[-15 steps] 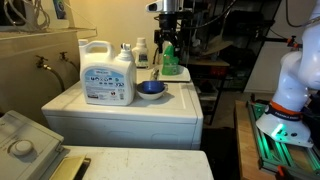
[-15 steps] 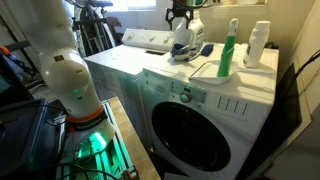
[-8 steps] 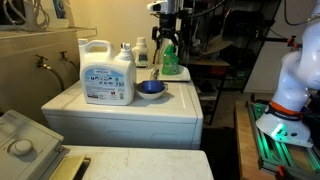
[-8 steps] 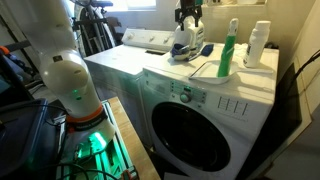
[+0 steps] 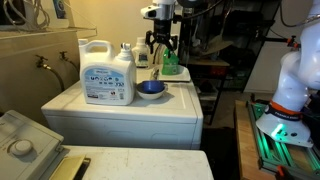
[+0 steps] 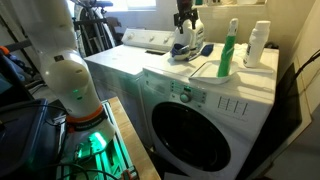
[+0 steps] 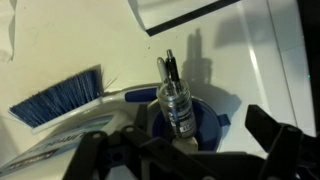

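Observation:
A blue bowl [image 5: 150,89] sits on top of the white washing machine [image 5: 120,112]. In the wrist view a small clear jar holding pens stands leaning inside the bowl [image 7: 215,118]. My gripper [image 5: 160,45] hangs above the bowl with its fingers spread wide, touching nothing. In the wrist view the gripper [image 7: 180,150] frames the jar from above, and both fingers stay well clear of it. The gripper also shows in an exterior view [image 6: 183,22].
A large white detergent jug [image 5: 108,74] stands beside the bowl. A green bottle [image 5: 169,60] and a white bottle [image 5: 141,52] stand behind it. A blue-bristled brush [image 7: 55,95] lies near the bowl. Another white washing machine is to one side.
My gripper has moved a little sideways, and has stayed at about the same height. Nothing on the machine has moved.

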Tool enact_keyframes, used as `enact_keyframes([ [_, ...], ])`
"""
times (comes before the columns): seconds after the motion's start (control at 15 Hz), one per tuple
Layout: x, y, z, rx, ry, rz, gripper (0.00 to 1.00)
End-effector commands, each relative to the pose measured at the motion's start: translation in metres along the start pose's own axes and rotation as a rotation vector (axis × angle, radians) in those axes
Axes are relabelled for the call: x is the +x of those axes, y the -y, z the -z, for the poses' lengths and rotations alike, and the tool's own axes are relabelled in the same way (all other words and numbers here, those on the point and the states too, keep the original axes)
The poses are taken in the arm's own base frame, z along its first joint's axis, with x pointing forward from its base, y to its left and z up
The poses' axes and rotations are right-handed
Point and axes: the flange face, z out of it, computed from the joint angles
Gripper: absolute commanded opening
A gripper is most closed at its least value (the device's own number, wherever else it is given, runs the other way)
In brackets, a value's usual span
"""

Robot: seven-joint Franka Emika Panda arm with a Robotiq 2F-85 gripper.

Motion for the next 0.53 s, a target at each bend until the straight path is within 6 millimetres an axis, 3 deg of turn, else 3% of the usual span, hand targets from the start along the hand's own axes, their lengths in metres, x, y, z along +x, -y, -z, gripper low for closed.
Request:
enact_keyframes([
  [0.0, 0.026, -0.003, -0.022, -0.019, 0.02, 0.133, 1.0],
  [0.47, 0.045, -0.006, -0.065, 0.013, 0.086, 0.186, 1.0],
])
